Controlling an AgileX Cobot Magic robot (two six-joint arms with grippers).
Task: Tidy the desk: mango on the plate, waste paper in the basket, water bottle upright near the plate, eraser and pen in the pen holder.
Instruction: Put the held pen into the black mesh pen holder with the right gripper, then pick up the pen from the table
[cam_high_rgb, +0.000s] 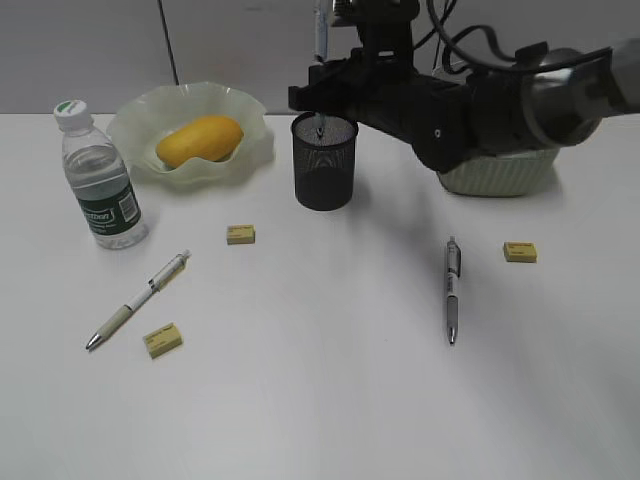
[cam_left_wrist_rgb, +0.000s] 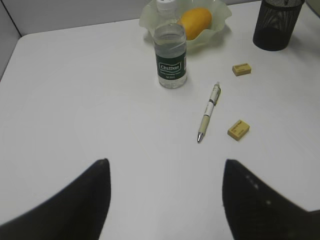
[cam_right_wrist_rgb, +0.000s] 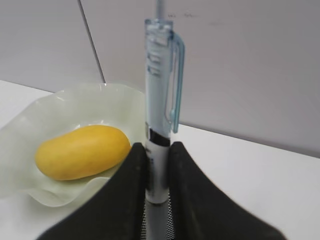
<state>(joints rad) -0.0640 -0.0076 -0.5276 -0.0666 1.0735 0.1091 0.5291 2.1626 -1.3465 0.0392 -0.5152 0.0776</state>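
My right gripper (cam_right_wrist_rgb: 157, 150) is shut on a clear blue-clipped pen (cam_right_wrist_rgb: 159, 95), held upright with its tip just over the mouth of the black mesh pen holder (cam_high_rgb: 324, 160). The mango (cam_high_rgb: 200, 140) lies in the wavy green plate (cam_high_rgb: 130, 120). Left of the plate, the water bottle (cam_high_rgb: 100, 185) stands upright. A white pen (cam_high_rgb: 140, 298) and a silver pen (cam_high_rgb: 452, 290) lie on the desk, with three yellow erasers (cam_high_rgb: 240, 234) (cam_high_rgb: 163, 340) (cam_high_rgb: 520, 251). My left gripper (cam_left_wrist_rgb: 165, 162) hangs open over bare desk. No waste paper shows.
The green basket (cam_high_rgb: 500, 175) stands at the back right, mostly hidden behind my right arm. In the left wrist view the bottle (cam_left_wrist_rgb: 170, 55), white pen (cam_left_wrist_rgb: 208, 112) and two erasers (cam_left_wrist_rgb: 241, 69) (cam_left_wrist_rgb: 238, 129) lie ahead of the open fingers.
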